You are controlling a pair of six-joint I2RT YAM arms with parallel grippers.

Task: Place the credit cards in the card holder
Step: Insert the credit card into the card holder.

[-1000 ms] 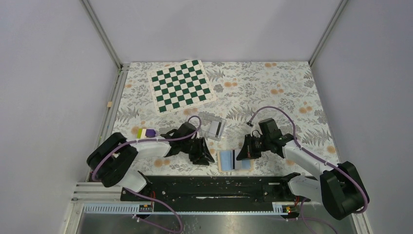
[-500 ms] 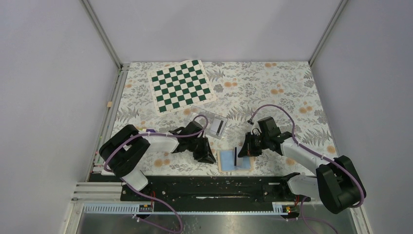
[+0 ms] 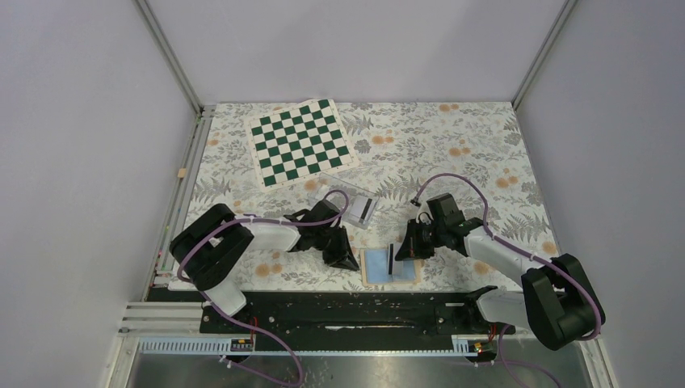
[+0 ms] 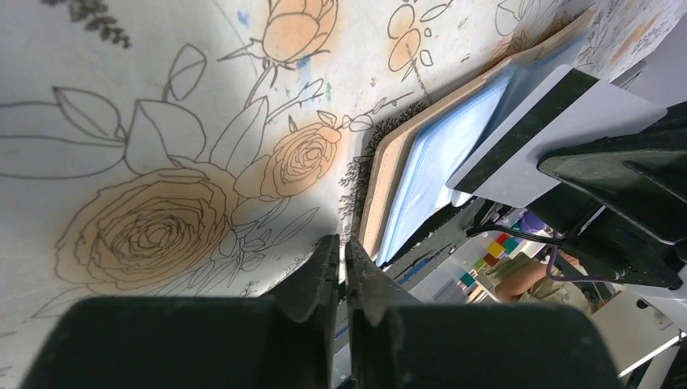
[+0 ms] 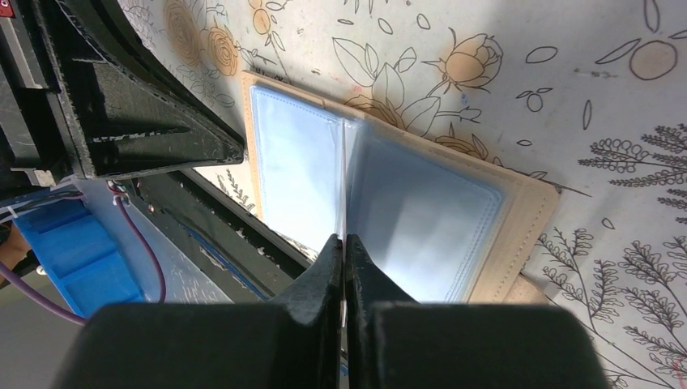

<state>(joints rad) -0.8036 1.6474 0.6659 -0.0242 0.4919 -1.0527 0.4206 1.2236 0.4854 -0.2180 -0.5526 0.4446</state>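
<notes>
The card holder lies open on the table near the front edge, tan with a light-blue inside. My right gripper is shut on a credit card with a black stripe and holds it on edge over the holder's middle. In the right wrist view the card shows edge-on between my shut fingers, its far end at the holder's centre fold. My left gripper is shut and empty, its tips on the table just left of the holder. The left wrist view shows the holder and the held card.
A clear plastic box lies behind the left gripper with a striped card in it. A green-and-white chessboard mat lies at the back left. The black mounting rail runs along the front edge.
My right gripper has barely moved and still holds the card upright over the holder. My left arm has swung slightly right, its gripper staying beside the holder.
</notes>
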